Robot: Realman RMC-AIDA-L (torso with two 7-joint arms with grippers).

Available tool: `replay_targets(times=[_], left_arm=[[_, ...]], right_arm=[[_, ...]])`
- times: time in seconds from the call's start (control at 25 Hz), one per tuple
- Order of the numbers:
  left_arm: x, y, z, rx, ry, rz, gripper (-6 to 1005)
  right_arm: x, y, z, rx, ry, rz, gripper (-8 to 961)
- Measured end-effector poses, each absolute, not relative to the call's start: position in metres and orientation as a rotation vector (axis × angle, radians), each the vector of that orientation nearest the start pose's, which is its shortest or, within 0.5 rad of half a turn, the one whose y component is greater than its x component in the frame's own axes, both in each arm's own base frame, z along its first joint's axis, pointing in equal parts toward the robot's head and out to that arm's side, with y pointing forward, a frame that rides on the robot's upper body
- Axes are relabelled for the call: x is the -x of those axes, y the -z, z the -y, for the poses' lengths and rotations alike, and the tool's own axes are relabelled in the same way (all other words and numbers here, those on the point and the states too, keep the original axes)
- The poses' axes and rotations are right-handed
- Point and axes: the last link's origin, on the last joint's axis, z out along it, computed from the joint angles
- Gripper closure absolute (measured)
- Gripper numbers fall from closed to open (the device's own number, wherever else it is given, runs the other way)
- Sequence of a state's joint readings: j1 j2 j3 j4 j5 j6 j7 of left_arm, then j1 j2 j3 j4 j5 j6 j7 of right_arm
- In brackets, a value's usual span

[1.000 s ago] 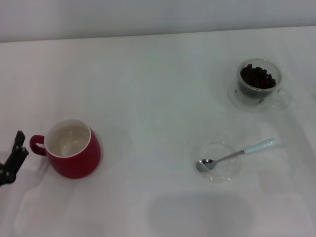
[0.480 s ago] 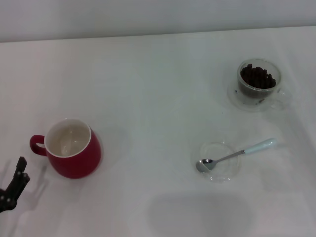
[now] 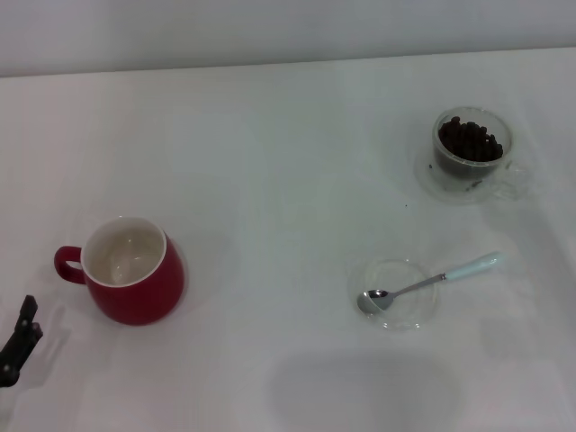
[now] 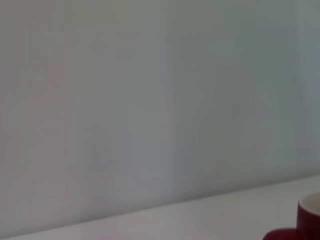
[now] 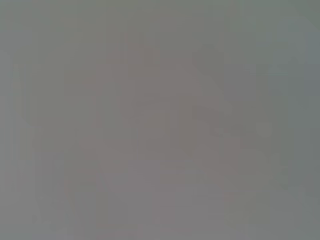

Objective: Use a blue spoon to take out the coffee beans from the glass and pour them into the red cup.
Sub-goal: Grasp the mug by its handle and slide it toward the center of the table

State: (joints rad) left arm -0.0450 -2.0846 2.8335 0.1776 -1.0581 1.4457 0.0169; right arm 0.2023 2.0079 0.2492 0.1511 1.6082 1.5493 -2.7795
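The red cup (image 3: 133, 268) stands at the left of the white table, white inside, with its loop handle toward the left edge. A corner of it shows in the left wrist view (image 4: 309, 220). The blue spoon (image 3: 430, 281) lies with its silver bowl in a flat clear dish (image 3: 396, 293) and its pale-blue handle pointing right. The glass (image 3: 472, 146) with the coffee beans (image 3: 469, 139) stands at the far right on a clear saucer. My left gripper (image 3: 18, 340) is at the lower left edge, apart from the cup. My right gripper is out of view.
The white table (image 3: 270, 180) ends at a pale wall at the back. A clear saucer (image 3: 432, 180) lies under the glass.
My left gripper has drawn back down and away from the red cup's handle toward the lower left edge. Nothing else has moved.
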Motion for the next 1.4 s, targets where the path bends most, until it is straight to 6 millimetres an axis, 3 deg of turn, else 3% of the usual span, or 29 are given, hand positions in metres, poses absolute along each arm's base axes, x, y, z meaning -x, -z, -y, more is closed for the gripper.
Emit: replay_targets(times=[0.32,1.4], left_arm=[[0.371,0.049,-0.19,1.797,0.504,0.463,122],[0.368,0.053,-0.208,1.854,0.479,0.426,123]], right_arm=[[-0.39,-0.048,-0.225,1.235,-0.871,-0.628,84],[-0.39,-0.046,-0.22,1.232,-0.885,-0.643,84]])
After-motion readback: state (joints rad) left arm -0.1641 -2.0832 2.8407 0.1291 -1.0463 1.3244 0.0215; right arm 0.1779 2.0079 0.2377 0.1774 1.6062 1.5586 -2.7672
